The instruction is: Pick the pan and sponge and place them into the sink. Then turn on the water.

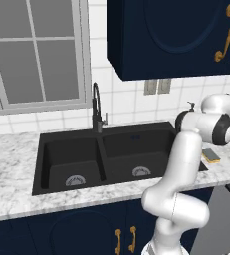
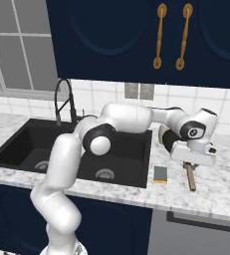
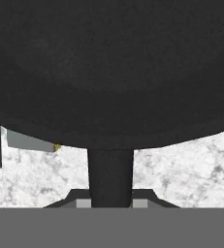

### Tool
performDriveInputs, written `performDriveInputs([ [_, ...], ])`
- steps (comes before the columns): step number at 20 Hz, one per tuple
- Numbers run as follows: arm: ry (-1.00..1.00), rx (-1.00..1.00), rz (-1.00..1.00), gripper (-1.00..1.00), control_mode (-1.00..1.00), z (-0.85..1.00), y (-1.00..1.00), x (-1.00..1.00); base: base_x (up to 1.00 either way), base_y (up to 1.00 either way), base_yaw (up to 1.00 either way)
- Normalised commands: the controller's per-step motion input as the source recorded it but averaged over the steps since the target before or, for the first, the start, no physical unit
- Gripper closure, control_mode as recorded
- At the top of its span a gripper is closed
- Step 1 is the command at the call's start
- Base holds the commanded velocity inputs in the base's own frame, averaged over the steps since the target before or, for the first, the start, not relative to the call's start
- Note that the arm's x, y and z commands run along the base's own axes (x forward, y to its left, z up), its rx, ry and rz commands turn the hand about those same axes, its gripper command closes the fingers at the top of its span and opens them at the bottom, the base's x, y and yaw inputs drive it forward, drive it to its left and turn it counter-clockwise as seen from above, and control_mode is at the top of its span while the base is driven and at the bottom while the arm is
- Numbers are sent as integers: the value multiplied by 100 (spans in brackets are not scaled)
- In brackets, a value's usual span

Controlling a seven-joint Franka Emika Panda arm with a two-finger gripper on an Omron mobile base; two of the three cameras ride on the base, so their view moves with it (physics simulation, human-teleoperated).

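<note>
The black pan [image 3: 108, 72] takes up the upper part of the hand view, and its dark handle stem [image 3: 111, 174] runs down between my fingertips [image 3: 84, 202]. My gripper [image 3: 111, 201] is shut on that stem, pads against both sides. From the right base view, the gripper [image 2: 188, 162] is over the counter right of the sink [image 2: 136, 164], with the pan's tan handle [image 2: 190, 178] sticking out below it and the pan's bowl [image 2: 165, 139] mostly hidden by the hand. The yellow sponge [image 2: 160, 174], grey-green face up, lies beside the sink's right rim. The sponge [image 1: 211, 155] also shows past my arm. The black gooseneck faucet [image 1: 96, 109] stands behind the sink [image 1: 42, 164]; no water runs.
A dark soap dispenser [image 1: 190, 107] stands at the back wall right of the sink. Dark blue upper cabinets [image 2: 136, 40] hang over the counter. The marble counter [image 2: 221, 184] extends right of the pan. Both basins hold only their silver drains [image 1: 75, 180].
</note>
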Motion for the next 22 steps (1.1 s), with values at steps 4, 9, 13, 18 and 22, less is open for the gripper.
performDriveInputs([
  [4,-2,-9,19,100,-100,24,96,-14,0,0,0],
  [9,-14,-13,27,100,-100,1,99,-22,0,0,0],
  [13,-20,-4,27,100,-100,0,81,-6,0,0,0],
  [18,-4,-8,27,100,-100,0,78,3,0,0,0],
  [22,4,-12,18,100,-100,0,43,1,0,0,0],
])
